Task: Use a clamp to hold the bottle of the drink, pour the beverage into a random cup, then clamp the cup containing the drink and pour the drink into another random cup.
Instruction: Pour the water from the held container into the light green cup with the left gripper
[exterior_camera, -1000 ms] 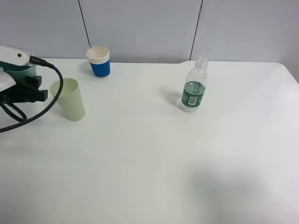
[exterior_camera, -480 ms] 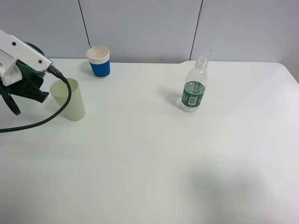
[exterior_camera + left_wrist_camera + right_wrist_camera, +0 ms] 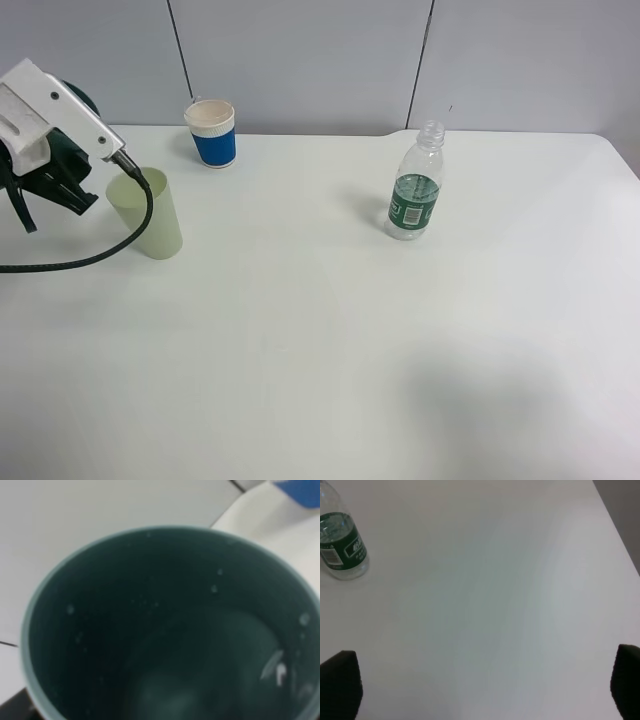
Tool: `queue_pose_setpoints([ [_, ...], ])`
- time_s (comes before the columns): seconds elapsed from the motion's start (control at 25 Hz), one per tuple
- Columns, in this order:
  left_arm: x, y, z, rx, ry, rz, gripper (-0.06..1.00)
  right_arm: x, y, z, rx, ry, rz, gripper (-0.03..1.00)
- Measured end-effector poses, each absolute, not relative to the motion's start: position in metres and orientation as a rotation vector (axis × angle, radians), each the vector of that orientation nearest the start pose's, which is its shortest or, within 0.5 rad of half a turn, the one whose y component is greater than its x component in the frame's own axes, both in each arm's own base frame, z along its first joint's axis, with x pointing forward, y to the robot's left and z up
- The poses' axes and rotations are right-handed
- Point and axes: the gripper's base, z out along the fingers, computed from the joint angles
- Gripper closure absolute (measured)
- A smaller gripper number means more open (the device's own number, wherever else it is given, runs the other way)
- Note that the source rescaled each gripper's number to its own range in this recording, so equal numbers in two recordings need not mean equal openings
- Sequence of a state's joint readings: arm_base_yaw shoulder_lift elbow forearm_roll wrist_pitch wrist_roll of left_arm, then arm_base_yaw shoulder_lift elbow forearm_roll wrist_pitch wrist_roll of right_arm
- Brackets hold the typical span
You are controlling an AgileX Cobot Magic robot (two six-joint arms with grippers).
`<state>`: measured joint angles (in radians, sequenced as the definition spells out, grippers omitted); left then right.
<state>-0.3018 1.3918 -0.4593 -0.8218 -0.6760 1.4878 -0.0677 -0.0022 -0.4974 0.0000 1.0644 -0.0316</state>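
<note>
- The teal cup (image 3: 165,630) is in your left gripper (image 3: 52,178), whose jaws are clamped tight on it; it hangs clear of the table and tipped over; droplets cling to its dark inside, but you cannot tell how much drink is left in it
- The pale yellow-green tumbler (image 3: 150,215) stands upright just beside that gripper; no stream shows between the two cups
- Your likeliest trouble is a spill; the teal cup's lip looks to sit beside the tumbler's mouth rather than over it, so a steeper tilt could pour onto the table
- The black cable (image 3: 90,260) trailing from that gripper loops past the tumbler's rim and front; a swing of the wrist could drag it against the light tumbler and knock it over
- Your right gripper (image 3: 482,685) is spread wide with nothing in it; the uncapped bottle (image 3: 414,185) stands some way ahead of it
- A blue-and-white paper cup (image 3: 212,132) stands beyond the left gripper, apart from it
- The table (image 3: 300,350) is smooth, white and matte; grey wall panels (image 3: 300,50) close the room behind it
</note>
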Motion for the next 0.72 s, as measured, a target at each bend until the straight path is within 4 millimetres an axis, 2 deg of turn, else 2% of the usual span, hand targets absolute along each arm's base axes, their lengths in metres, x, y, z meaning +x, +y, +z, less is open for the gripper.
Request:
queue_pose_setpoints([
  [0.44, 0.257, -0.032, 0.196, 0.777, 1.803, 0.898, 0.91, -0.005, 0.000, 0.276, 0.037, 2.049, -0.062, -0.03],
  [0.72, 0.260, -0.034, 0.200, 0.866, 1.705, 0.978, 0.91, -0.005, 0.000, 0.276, 0.037, 2.049, -0.062, -0.03],
])
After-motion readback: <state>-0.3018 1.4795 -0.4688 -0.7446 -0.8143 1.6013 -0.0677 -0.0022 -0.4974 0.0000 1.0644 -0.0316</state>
